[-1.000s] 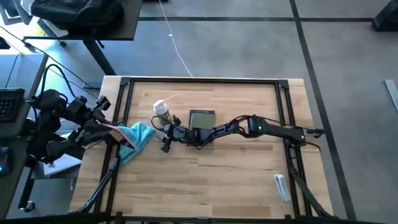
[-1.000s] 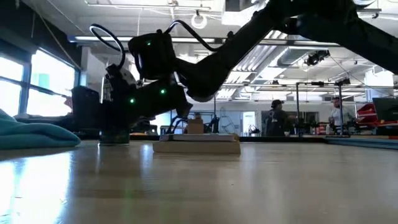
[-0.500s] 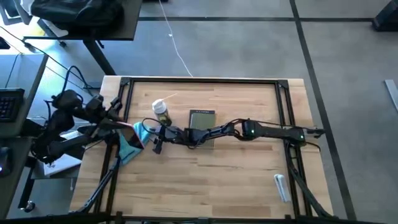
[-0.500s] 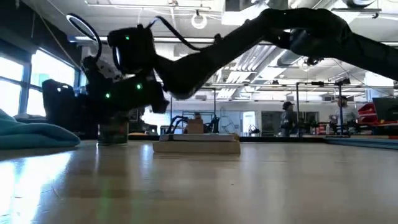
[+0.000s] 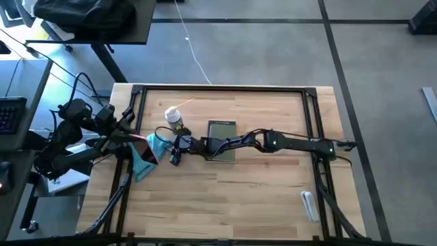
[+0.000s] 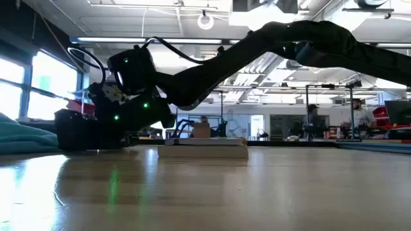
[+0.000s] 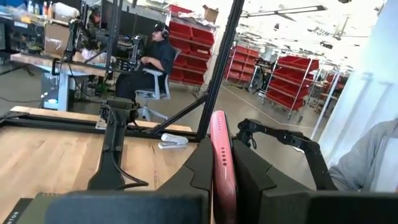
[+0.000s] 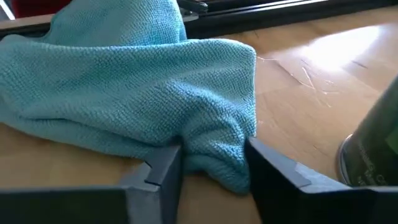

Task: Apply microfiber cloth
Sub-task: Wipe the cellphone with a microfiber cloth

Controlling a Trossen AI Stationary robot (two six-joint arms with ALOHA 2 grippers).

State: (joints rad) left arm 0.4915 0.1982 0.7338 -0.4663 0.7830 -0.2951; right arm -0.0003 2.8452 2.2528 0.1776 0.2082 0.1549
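Looking past my right gripper (image 8: pixel 211 171), I see its two dark fingers (image 8: pixel 163 169) spread on either side of a fold of the microfiber cloth (image 8: pixel 130 93), a nubbly turquoise heap on the pale wood table (image 5: pixel 225 198); the jaws are not yet clenched. From above, the cloth (image 5: pixel 147 156) lies by the table's left edge, with the small spray bottle (image 5: pixel 175 120) and flat grey-green book (image 5: pixel 221 132) beyond. Half a second ago this gripper sat higher; it has dropped to the tabletop. My left gripper (image 7: pixel 221 186) clamps the pink phone (image 7: pixel 221 163) edge-on.
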